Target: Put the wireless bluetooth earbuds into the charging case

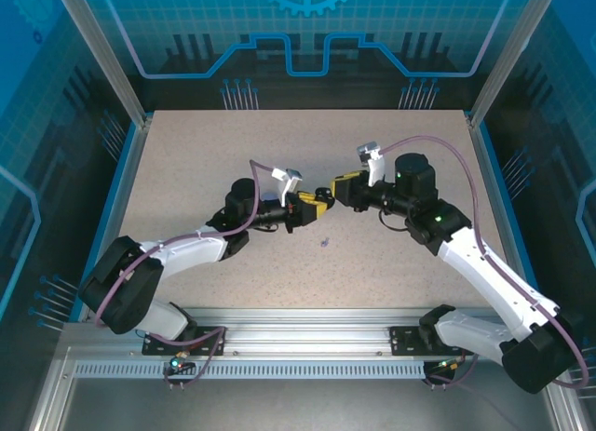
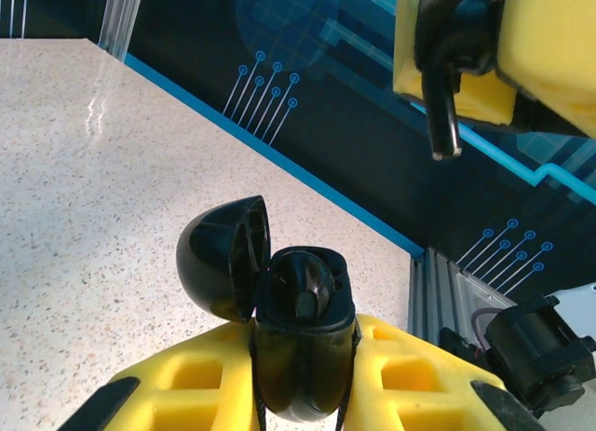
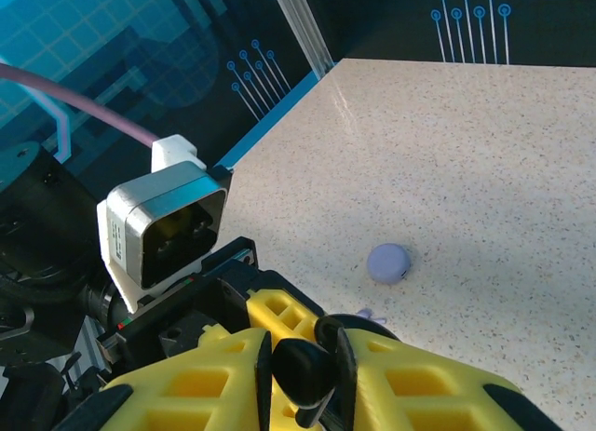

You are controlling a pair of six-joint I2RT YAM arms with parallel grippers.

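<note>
My left gripper (image 2: pixel 303 361) is shut on a glossy black charging case (image 2: pixel 303 343), held upright with its round lid (image 2: pixel 222 256) swung open to the left. A dark rounded shape lies in the case's cavity; I cannot tell what it is. Above and to the right, my right gripper (image 2: pixel 484 49) is shut on a black earbud (image 2: pixel 445 114), stem pointing down, apart from the case. The right wrist view has that earbud (image 3: pixel 312 370) pinched between the yellow fingers. From above, the left gripper (image 1: pixel 315 208) and right gripper (image 1: pixel 337 187) nearly meet at mid-table.
A lavender round case (image 3: pixel 388 262) lies shut on the speckled table, with a small lavender earbud (image 3: pixel 370 314) near it. From above, a tiny lavender earbud (image 1: pixel 325 242) sits just in front of the grippers. Blue-edged walls (image 2: pixel 307 184) border the table.
</note>
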